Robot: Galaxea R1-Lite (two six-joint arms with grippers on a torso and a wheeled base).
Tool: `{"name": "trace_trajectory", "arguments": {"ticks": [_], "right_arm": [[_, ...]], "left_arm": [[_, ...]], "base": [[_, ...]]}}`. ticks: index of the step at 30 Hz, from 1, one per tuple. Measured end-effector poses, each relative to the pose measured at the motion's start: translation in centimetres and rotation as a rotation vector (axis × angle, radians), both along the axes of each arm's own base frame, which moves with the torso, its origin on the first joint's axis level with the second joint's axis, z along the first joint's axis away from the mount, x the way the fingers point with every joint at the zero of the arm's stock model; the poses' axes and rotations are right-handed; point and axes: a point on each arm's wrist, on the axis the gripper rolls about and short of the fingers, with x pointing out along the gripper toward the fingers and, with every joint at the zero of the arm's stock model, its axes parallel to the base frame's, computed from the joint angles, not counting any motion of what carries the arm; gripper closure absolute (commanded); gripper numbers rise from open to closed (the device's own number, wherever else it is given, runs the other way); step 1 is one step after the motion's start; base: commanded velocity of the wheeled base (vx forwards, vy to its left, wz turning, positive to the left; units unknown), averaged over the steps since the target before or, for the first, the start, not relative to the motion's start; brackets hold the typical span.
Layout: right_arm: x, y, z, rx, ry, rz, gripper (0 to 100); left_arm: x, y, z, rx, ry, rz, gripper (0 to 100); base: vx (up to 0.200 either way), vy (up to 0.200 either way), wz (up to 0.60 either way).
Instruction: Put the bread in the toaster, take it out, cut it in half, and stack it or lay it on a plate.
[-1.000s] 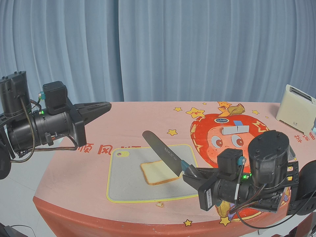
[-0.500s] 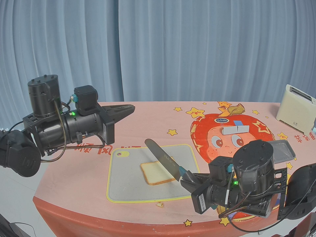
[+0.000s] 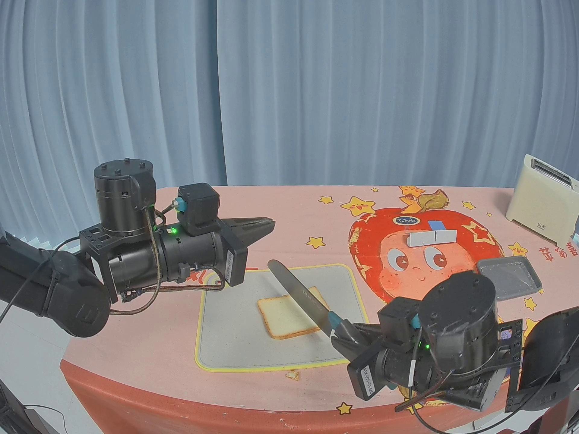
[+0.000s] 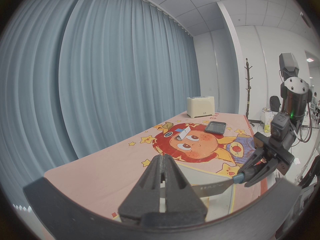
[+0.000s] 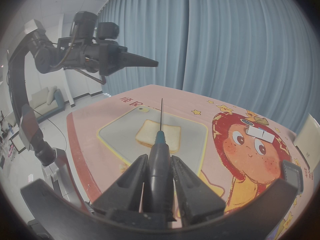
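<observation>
**Change.** The left arm has swung in from the worktop's (image 3: pixel 271 212) left edge. The left gripper (image 3: pixel 258 226) now hangs over the far left corner of the board (image 3: pixel 229 333). Its fingers (image 4: pixel 162 179) are all but closed and hold nothing. The right gripper (image 3: pixel 345 334) has sunk slightly. Its fingers stay clamped on the handle of the knife (image 3: pixel 298 293). The blade remains slanted over the bread (image 3: pixel 284 320), which lies flat at the centre of the board. The right arm's shift has uncovered the tray (image 3: pixel 509 275) near the toaster (image 3: pixel 546 200).

**Meaning.** The bread is uncut. The cutting step is probably about to begin, with the left gripper likely coming to steady the slice.

**Views.** From the head, the blade crosses the slice's right side obliquely, and it cannot be told whether the blade touches the bread. The right wrist view shows the blade (image 5: pixel 161 115) edge-on, in line with the middle of the bread (image 5: pixel 159 138). The left wrist view shows the blade (image 4: pixel 213 188) passing beyond the left fingers. It also shows the tray (image 4: pixel 215 127) lying apart from the toaster (image 4: pixel 200 106).
</observation>
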Motion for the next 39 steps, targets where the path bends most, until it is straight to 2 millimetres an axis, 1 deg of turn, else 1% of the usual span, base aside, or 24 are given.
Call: {"name": "trace_trajectory", "arguments": {"ticks": [11,17,27,39], "right_arm": [[-0.4,0.2,-0.1,-0.010,-0.009,0.004,100],[-0.3,0.4,0.3,0.026,-0.031,0.003,100],[-0.3,0.3,-0.1,0.013,-0.030,0.005,100],[-0.3,0.3,-0.3,0.005,-0.026,0.004,100]], "left_arm": [[0.3,-0.6,-1.0,0.016,0.025,-0.009,100],[0.3,-0.7,-1.1,0.018,0.028,-0.011,100],[0.4,-1.0,-1.1,0.017,0.018,-0.001,100],[1.3,-1.8,-2.1,0.016,0.015,-0.005,100]], "base": [[0.000,0.000,0.00],[0.000,0.000,0.00],[0.000,0.000,0.00],[0.000,0.000,0.00]]}}
